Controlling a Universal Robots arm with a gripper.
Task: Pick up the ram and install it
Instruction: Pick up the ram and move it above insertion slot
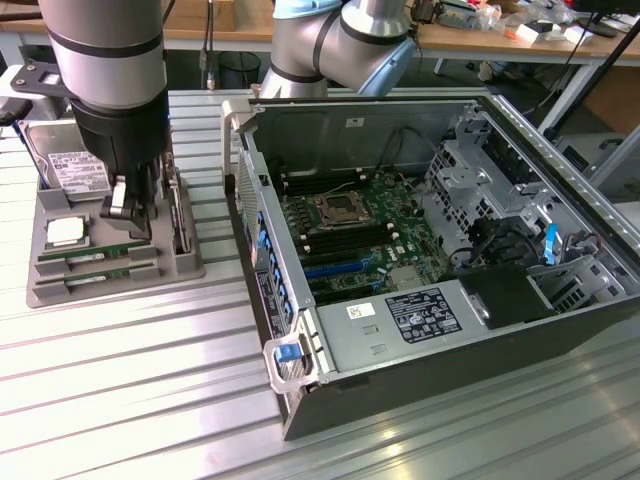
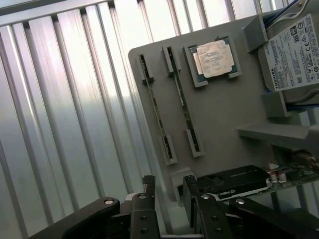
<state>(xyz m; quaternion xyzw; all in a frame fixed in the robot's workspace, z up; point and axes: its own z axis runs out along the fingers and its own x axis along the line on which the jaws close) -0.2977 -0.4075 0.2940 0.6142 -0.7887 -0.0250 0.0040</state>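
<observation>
The gripper [image 2: 169,194] hangs at the edge of the grey parts tray [image 2: 219,124], jaws standing partly apart with nothing gripped between them. Both green sticks sit edge-up in their tray slots, one ram stick [image 2: 154,112] just beside the second ram stick [image 2: 183,102], near the CPU [image 2: 214,59]. They are well apart from the open computer case [image 1: 450,385].

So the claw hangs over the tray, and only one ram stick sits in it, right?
No, two ram sticks sit in the tray, one beside the other; the wrist view shows both. The claw does hang over the tray.
</observation>
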